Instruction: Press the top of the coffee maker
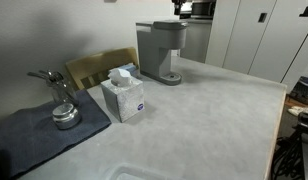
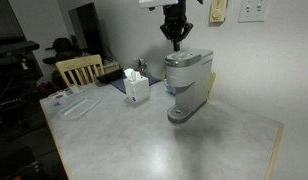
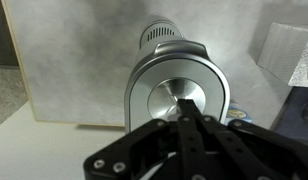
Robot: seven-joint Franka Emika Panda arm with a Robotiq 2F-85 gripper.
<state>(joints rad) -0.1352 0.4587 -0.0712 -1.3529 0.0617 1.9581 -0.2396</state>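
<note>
Down and left of the claw [image 2: 176, 42], in an exterior view, the tissue box [image 2: 137, 88] stands well apart on the tabletop [image 2: 134, 140]. The claw's fingers are pressed together into one point. Straight beneath it rises the coffee maker [image 2: 187, 82], upright, its flat top just under the tips; contact I cannot tell. The press looks like plain descent.
</note>
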